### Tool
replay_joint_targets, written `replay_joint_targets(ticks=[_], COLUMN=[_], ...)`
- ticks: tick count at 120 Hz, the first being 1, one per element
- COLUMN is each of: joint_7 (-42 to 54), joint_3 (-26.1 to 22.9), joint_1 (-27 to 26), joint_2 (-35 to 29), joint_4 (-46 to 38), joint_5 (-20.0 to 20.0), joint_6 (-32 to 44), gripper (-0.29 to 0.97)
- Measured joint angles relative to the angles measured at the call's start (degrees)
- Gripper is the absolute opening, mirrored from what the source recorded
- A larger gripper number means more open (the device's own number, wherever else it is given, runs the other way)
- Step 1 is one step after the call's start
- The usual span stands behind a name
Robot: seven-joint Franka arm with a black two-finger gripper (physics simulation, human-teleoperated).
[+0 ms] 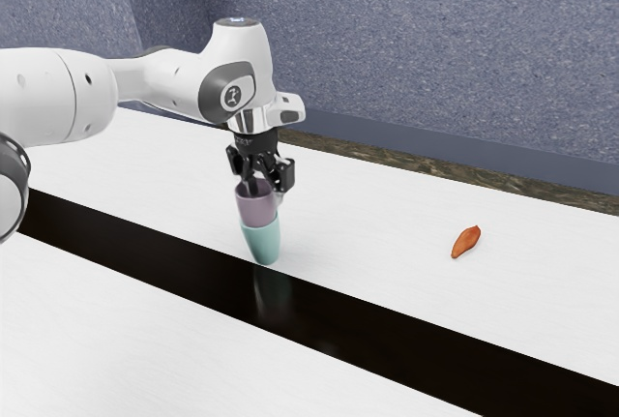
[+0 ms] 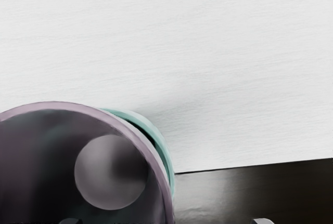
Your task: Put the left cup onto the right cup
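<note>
Simulated test bench, white table, black stripe, speckled grey wall

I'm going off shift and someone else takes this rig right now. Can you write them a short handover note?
The hand is open, straddling the purple cup's rim, one finger inside.
The purple cup sits upright, nested in the teal cup, which stands on the white table at the black strip's edge.
Done: the stacking.
Left: probably only lifting the hand straight up, clear of the rim.
</note>
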State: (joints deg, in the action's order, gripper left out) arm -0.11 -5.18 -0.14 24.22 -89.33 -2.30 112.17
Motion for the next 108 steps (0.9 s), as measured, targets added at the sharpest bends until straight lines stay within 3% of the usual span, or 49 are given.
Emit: replay_joint_targets(ticks=[22, 53, 108], joint_7=[0.1, 0.2, 0.4], joint_3=[0.2, 0.1, 3.4], joint_1=[-0.3, -0.4, 2.5], joint_2=[-1.2, -7.9, -23.0], joint_4=[0.2, 0.0, -0.8], joint_5=[0.1, 0.4, 2.7], joint_6=[-0.2, -1.9, -16.9], gripper=[0.56, 0.63, 0.65])
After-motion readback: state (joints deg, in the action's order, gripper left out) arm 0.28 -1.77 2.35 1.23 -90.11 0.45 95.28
